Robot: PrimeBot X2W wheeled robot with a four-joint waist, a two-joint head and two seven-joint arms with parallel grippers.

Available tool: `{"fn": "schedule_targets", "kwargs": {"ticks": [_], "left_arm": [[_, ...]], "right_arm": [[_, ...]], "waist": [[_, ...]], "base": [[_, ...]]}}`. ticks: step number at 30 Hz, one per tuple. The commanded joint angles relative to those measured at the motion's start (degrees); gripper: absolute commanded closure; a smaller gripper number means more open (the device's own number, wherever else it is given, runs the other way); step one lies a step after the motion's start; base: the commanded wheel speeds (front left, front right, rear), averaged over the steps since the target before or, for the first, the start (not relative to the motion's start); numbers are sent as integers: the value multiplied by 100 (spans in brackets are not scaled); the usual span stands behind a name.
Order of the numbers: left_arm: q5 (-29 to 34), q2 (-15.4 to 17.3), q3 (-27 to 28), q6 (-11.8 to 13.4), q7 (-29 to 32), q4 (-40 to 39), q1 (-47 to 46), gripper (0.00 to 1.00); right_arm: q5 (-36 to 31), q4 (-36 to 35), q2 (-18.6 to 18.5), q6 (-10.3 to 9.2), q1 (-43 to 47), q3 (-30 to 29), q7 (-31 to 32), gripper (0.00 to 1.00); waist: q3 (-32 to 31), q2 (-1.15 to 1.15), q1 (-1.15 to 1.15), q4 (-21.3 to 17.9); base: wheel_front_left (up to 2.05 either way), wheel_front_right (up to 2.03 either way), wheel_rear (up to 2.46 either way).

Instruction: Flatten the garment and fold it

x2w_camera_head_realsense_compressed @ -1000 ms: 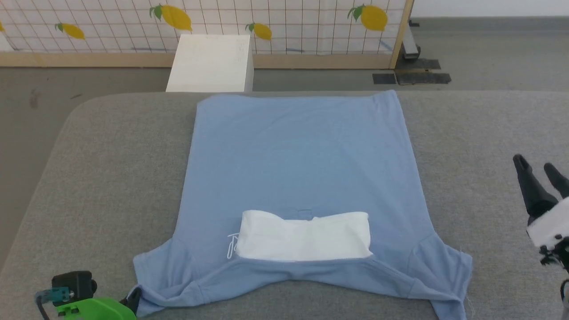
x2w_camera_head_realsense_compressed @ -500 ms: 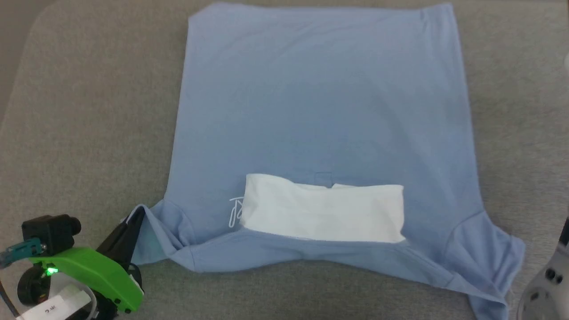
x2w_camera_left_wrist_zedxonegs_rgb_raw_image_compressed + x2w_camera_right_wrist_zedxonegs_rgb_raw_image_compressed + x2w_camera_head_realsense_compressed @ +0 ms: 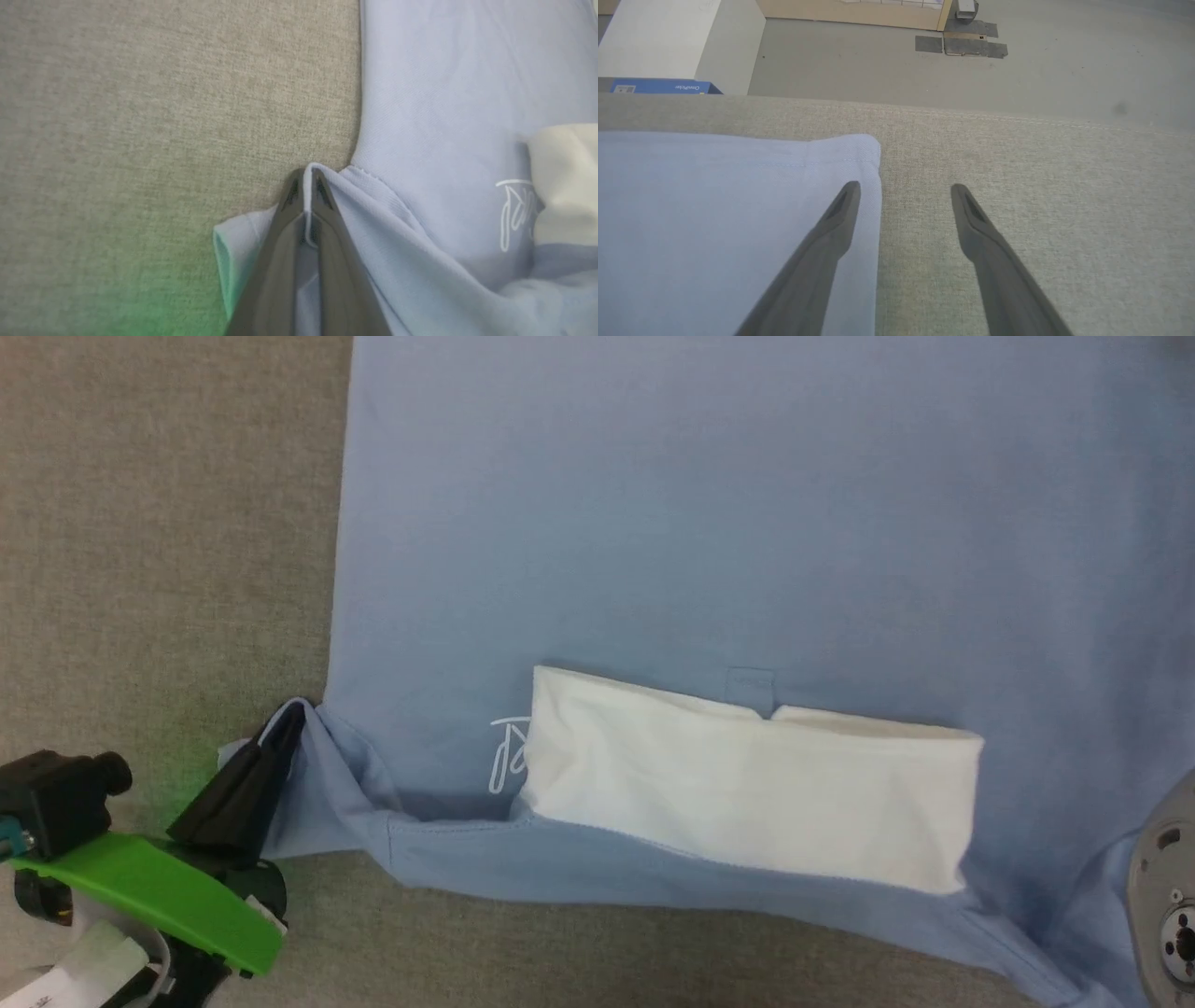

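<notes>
Two grippers, two different stories. The left gripper (image 3: 306,176) is clamped tight on the edge of the sleeve (image 3: 322,784), with a thin fold of cloth pinched between its fingers. The right gripper (image 3: 904,186) is spread wide and holding nothing, one finger over the shirt's far corner (image 3: 866,147) and the other over bare grey table (image 3: 1041,163).

The shirt (image 3: 653,523) lies mostly flat on the table, collar end nearest the robot. The pinched sleeve is bunched up and rumpled.

Handling-wise I'd guess it's light, floppy knit: no stiffness, stretches if yanked, and drags on that cloth tabletop rather than sliding. Best grabbed at edges and corners (sleeve hem, bottom corners), since a pinch mid-panel would just tent it up.

Writing:
- The white script logo (image 3: 511,214) is half tucked under the white panel (image 3: 747,793), so I can't read it.
- The little stitched tag (image 3: 750,681) by the collar shows nothing legible.
- A blue box (image 3: 658,87) past the table looks like it says "OmniPicker".
</notes>
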Motion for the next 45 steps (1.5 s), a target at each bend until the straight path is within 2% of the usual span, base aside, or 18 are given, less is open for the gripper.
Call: {"fn": "schedule_targets", "kwargs": {"ticks": [1, 12, 13, 14, 17, 23, 30, 36, 39, 42, 45], "left_arm": [[-31, 58, 11, 32, 19, 3, 35, 100], [-115, 103, 91, 84, 37, -207, 186, 100], [-116, 97, 86, 92, 38, -196, 190, 100], [-112, 94, 79, 100, 41, -182, 192, 100], [-135, 81, 50, 87, 57, -42, 143, 100], [-108, 39, -55, 62, 82, 294, -29, 100], [48, -46, -293, 164, 196, 622, -227, 100], [153, -241, -502, 326, 225, 901, -283, 100], [177, -318, -570, 434, 243, 970, -207, 100], [202, -380, -619, 554, 261, 1020, -120, 100], [222, -434, -684, 607, 267, 1088, -68, 100]], "right_arm": [[-52, 21, -32, -6, -156, 75, 64, 0], [6, 406, -323, -6, -300, 714, 814, 0], [30, 424, -337, -6, -294, 745, 920, 65], [52, 419, -358, -6, -289, 777, 980, 100], [124, 281, -404, -6, -268, 728, 1083, 100], [333, 62, -450, -6, -144, 586, 777, 100], [903, -275, -866, -6, 377, 544, 649, 100], [1632, -781, -1164, -6, 1646, 490, 800, 100], [1914, -1010, -1152, -6, 2390, 418, 805, 100], [2094, -1368, -965, -6, 3296, 294, 782, 100], [2189, -1678, -628, -6, 4247, 142, 698, 100]], "waist": [[544, 21, -1, 246], [658, 21, -1, 288], [636, 21, -1, 278], [612, 21, -1, 270], [400, 21, -1, 220], [-295, 21, -1, 62], [-1382, 21, -1, -254], [-2283, 21, -1, -663], [-2595, 21, -1, -869], [-2799, 21, -1, -1017], [-2927, 21, -1, -1070]], "base": [[0, 0, 0], [0, 0, 0], [0, 0, 0], [0, 0, 0], [0, 0, 0], [0, 0, 0], [0, 0, 0], [0, 0, 0], [0, 0, 0], [0, 0, 0], [0, 0, 0]]}}
